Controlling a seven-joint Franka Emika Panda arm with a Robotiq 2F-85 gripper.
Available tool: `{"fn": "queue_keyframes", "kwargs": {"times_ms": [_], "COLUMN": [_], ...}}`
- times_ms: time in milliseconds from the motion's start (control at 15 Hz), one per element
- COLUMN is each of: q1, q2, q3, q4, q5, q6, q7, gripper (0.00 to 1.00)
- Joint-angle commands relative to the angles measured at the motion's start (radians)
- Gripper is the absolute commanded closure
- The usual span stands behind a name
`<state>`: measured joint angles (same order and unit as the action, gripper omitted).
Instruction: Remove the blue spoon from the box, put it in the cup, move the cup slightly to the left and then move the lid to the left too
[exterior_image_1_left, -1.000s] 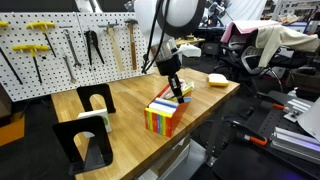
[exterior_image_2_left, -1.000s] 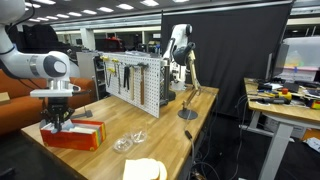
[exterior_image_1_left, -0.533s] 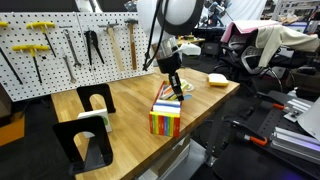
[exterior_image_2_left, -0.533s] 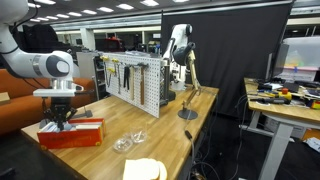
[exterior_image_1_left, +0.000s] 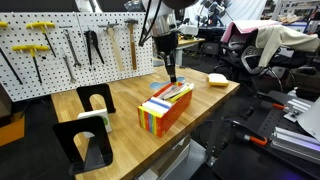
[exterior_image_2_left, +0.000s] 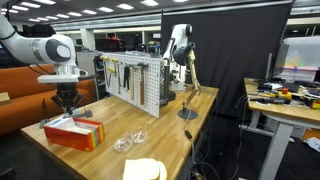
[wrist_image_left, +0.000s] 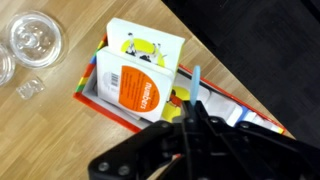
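The rainbow-striped box (exterior_image_1_left: 163, 110) with an orange-red top edge lies on the wooden table in both exterior views (exterior_image_2_left: 76, 131). My gripper (exterior_image_1_left: 171, 60) hangs above it, also in the other exterior view (exterior_image_2_left: 67, 100). It is shut on the thin blue spoon (exterior_image_1_left: 172, 76), which lies level above the box. In the wrist view the spoon (wrist_image_left: 195, 77) sticks out past my jaws (wrist_image_left: 189, 112) over the open box (wrist_image_left: 105, 105), which holds a white and orange card. Two clear plastic round pieces (exterior_image_2_left: 122, 144) (exterior_image_2_left: 138, 135) sit beside the box. I cannot tell cup from lid. Both show in the wrist view (wrist_image_left: 35, 35).
A yellow sponge (exterior_image_1_left: 217, 79) lies near the table's end, also in the other exterior view (exterior_image_2_left: 145, 170). Black stands (exterior_image_1_left: 95, 100) (exterior_image_1_left: 84, 145) are on the table. A pegboard with tools (exterior_image_1_left: 70, 45) backs it. A black lamp base (exterior_image_2_left: 187, 112) stands at the table's far end.
My gripper has risen out of the box with the blue spoon in it. The box has turned and settled flat on the table.
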<state>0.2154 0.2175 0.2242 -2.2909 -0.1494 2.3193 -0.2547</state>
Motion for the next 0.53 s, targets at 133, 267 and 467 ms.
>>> {"fn": "queue_keyframes", "kwargs": {"times_ms": [133,267,467], "q1": [-0.009,-0.014,-0.03], "q2": [-0.102,-0.113,-0.103], "q3": [-0.021,-0.04,-0.076], "q4": [-0.035,-0.036,-0.03], "q5": [-0.012,-0.036,-0.067], "q6": [0.03,0.037,0.038], "q7": [0.071,0.115,0.188], "gripper": [0.99,0.99,0.99]}}
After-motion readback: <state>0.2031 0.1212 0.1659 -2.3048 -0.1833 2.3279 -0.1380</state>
